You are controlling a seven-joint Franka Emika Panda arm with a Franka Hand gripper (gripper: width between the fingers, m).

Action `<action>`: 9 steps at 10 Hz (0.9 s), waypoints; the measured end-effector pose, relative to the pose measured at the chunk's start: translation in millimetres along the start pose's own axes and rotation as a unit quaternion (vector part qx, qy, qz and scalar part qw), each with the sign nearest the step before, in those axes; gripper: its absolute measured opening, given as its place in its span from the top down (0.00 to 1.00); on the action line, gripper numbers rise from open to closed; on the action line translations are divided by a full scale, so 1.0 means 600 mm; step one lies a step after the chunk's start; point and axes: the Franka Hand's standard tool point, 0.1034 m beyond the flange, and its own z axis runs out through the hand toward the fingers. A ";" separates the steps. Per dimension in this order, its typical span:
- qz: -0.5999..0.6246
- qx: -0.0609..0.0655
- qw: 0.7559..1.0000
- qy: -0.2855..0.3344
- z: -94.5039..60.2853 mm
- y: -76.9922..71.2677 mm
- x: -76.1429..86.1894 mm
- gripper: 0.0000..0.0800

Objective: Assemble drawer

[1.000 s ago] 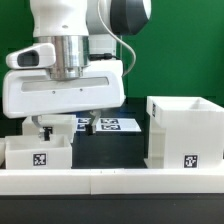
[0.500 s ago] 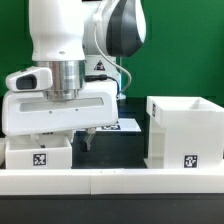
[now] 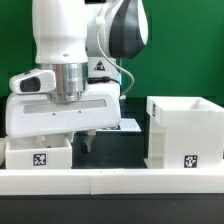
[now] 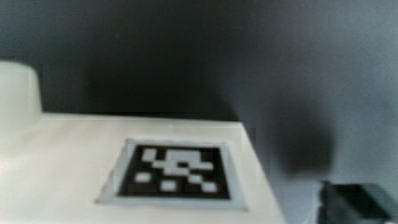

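The drawer's tall white casing (image 3: 184,132) stands at the exterior view's right, with a tag low on its front. One small shallow tray (image 3: 38,155) with a tag sits at the exterior view's left. Parts of other trays show behind this tray and at the left edge. My gripper (image 3: 66,140) hangs low astride this tray's right wall, jaws wide apart and empty. One dark finger (image 3: 88,141) shows beside the tray and the other reaches down inside it. The wrist view is filled by a white tagged surface (image 4: 178,170), very close, with one dark finger (image 4: 365,204) at its edge.
A long low white rail (image 3: 110,181) runs along the front of the black table. A strip of the marker board (image 3: 127,125) shows behind the hand. A green wall is behind.
The hand has come down, so the fingers now sit lower astride the small tray's right wall. The tray and casing have not moved.
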 end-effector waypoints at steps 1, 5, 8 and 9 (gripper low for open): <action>0.000 0.000 1.000 0.000 0.000 0.000 0.000 0.52; 0.000 0.000 1.000 0.000 0.000 0.000 0.000 0.95; 0.000 0.000 1.000 0.000 0.000 0.000 0.000 0.95; 0.000 0.000 1.000 0.000 0.000 0.000 0.000 0.95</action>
